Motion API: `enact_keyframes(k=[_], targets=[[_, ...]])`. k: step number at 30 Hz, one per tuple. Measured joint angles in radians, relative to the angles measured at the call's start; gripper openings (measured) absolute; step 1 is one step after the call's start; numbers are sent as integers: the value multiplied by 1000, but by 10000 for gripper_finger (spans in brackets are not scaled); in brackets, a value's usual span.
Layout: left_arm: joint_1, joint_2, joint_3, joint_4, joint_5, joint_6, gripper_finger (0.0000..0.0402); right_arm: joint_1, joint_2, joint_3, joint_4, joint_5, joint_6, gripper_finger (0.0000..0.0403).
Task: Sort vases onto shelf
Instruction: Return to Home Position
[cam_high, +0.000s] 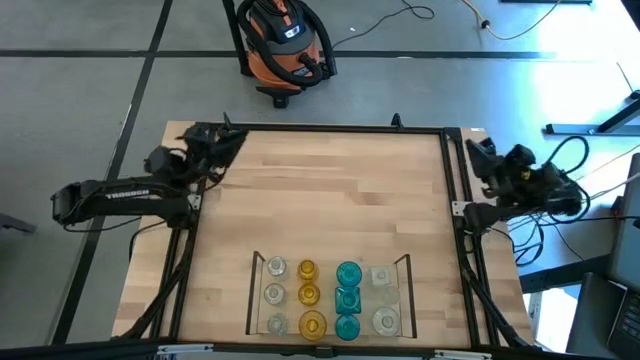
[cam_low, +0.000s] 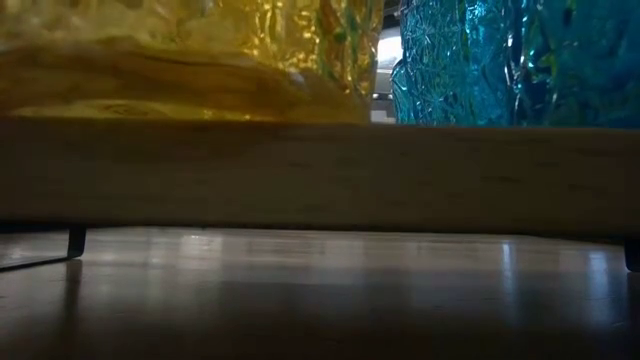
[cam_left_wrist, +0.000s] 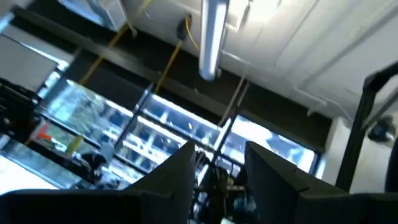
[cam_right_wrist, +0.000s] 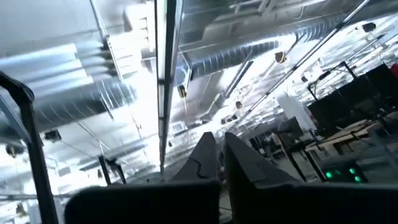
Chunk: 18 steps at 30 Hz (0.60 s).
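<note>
The vases stand in four short rows on the shelf (cam_high: 254, 300), a light-wood area inside a thin dark rail at the table's near edge. From left to right the rows are clear (cam_high: 275, 293), amber (cam_high: 308, 296), teal (cam_high: 347, 298) and clear (cam_high: 384, 300). In the low view an amber vase (cam_low: 200, 50) and a teal vase (cam_low: 500, 60) rest by their bases on the shelf board (cam_low: 320, 175). My left gripper (cam_high: 228, 137) (cam_left_wrist: 219, 165) is open at the far left corner, pointing up. My right gripper (cam_high: 476, 148) (cam_right_wrist: 221, 155) is shut at the far right corner, pointing up. Both are far from the vases.
A black frame (cam_high: 455, 180) runs around the tabletop. The bare wood (cam_high: 330, 190) between the arms and the shelf holds nothing. An orange and black shop vacuum (cam_high: 283, 42) stands on the floor beyond the far edge. Cables lie on the floor to the right.
</note>
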Motion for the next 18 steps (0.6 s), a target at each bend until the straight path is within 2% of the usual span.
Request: enact_keyframes(k=[3,6,8,11,14,18], targets=[[-19,-90,-101,66,-65,0,133,1,-176,-47,-69,-4,-9,2],[-59,-189,-196,95,-135,0,133,1,-170,-55,-67,20,-55,1],[-93,-247,-249,107,-182,3,133,1,-156,-51,-71,-15,-55,1],[-149,-318,-322,98,-249,11,133,1,-159,-82,-161,64,6,1],[-204,-349,-395,93,-311,-2,133,1,-161,-141,-187,57,107,1],[-269,-346,-397,-45,-363,-38,133,1,-161,-221,-174,82,188,1]])
